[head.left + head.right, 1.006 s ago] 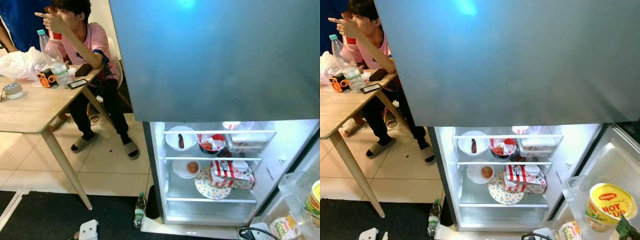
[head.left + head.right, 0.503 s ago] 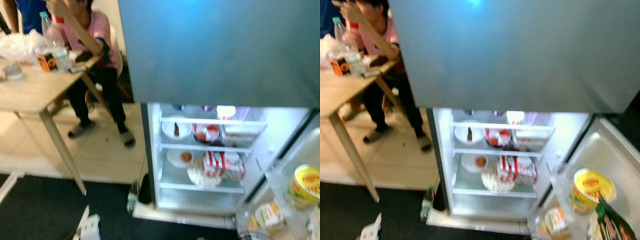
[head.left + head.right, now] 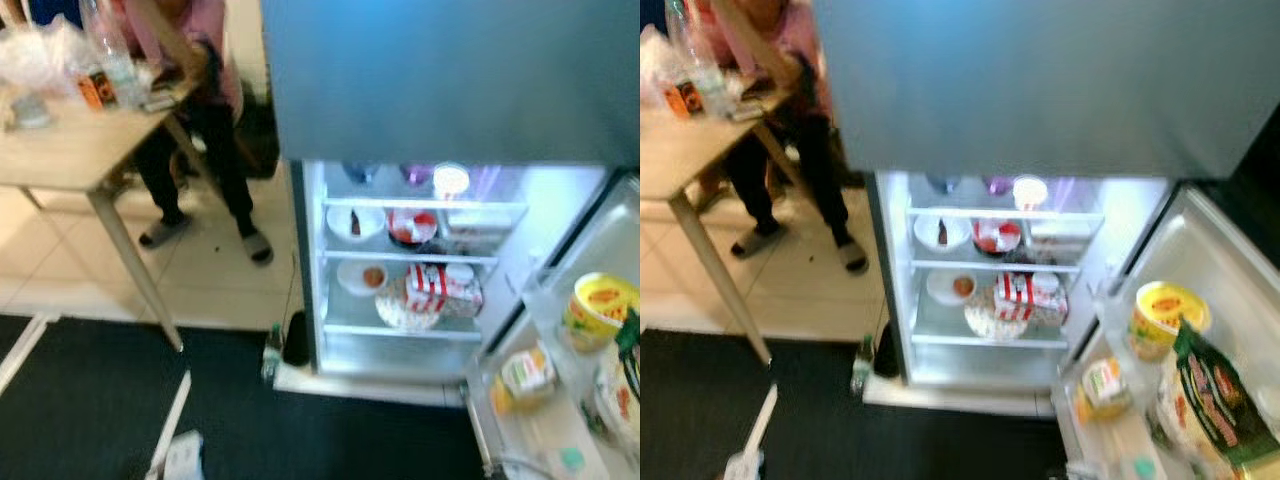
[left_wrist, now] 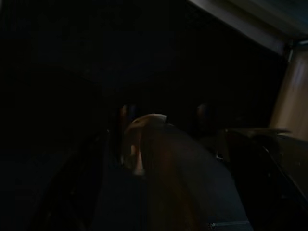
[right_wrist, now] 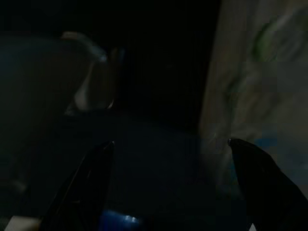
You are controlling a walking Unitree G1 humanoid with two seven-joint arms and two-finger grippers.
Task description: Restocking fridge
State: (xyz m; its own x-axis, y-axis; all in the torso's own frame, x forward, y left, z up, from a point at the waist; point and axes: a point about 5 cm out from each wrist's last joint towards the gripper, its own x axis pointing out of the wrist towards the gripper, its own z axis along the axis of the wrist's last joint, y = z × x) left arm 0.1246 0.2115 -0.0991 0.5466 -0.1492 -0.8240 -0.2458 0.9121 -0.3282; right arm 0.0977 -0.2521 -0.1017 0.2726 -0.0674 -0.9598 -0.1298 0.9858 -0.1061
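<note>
Fridge (image 3: 410, 270) stands open ahead, lower compartment lit; plates, bowls and a red-striped box (image 3: 432, 287) on its shelves. Door rack at right holds a yellow noodle cup (image 3: 1162, 318). Right hand (image 5: 168, 159) hangs in shade, fingers spread apart. Left hand (image 4: 159, 139): too dark, cannot tell. Person seated at worktop (image 3: 60, 160).

**Dark fingers in shadow**

In the right wrist view the right hand (image 5: 168, 144) shows two long black fingers (image 5: 82, 183), smooth and tapering to blunt tips, set wide apart. In the left wrist view the left hand's dark fingers (image 4: 67, 192) are barely made out in deep shade; nothing finer can be told.
</note>
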